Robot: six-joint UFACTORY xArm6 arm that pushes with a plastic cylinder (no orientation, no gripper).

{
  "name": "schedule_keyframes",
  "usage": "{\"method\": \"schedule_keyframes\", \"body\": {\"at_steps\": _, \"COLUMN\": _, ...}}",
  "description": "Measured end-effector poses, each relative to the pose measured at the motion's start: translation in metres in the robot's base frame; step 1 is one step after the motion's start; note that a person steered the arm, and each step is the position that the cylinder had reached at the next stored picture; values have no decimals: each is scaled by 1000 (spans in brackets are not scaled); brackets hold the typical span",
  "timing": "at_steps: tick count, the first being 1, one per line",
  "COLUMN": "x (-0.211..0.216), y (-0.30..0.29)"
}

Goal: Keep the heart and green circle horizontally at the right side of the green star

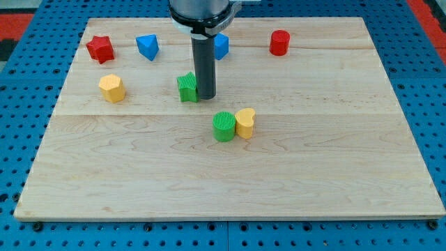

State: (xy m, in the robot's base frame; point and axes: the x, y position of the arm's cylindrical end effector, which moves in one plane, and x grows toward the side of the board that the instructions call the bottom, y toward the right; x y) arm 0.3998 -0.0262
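The green star (187,88) sits near the board's upper middle. My tip (206,95) stands right against the star's right side. The green circle (224,126) lies below and to the right of the star. The yellow heart (245,123) touches the circle's right side. The two form a short row, lower than the star.
A red star (100,49) and a blue triangle (148,47) lie at the upper left. A yellow hexagon (112,88) lies at the left. A blue block (221,47) sits partly behind the rod. A red cylinder (279,42) is at the upper right. The wooden board (313,174) lies on a blue pegboard.
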Motion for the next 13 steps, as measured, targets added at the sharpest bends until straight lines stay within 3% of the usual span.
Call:
{"method": "schedule_keyframes", "body": {"at_steps": 1, "x": 1, "y": 79}}
{"method": "schedule_keyframes", "body": {"at_steps": 2, "x": 78, "y": 121}}
{"method": "schedule_keyframes", "body": {"at_steps": 3, "x": 152, "y": 96}}
{"method": "schedule_keyframes", "body": {"at_steps": 4, "x": 121, "y": 38}}
{"method": "schedule_keyframes", "body": {"at_steps": 8, "x": 10, "y": 112}}
{"method": "schedule_keyframes", "body": {"at_steps": 9, "x": 22, "y": 129}}
{"method": "schedule_keyframes", "body": {"at_steps": 10, "x": 135, "y": 163}}
{"method": "schedule_keyframes", "body": {"at_steps": 11, "x": 163, "y": 64}}
{"method": "schedule_keyframes", "body": {"at_steps": 12, "x": 126, "y": -26}}
{"method": "schedule_keyframes", "body": {"at_steps": 13, "x": 70, "y": -15}}
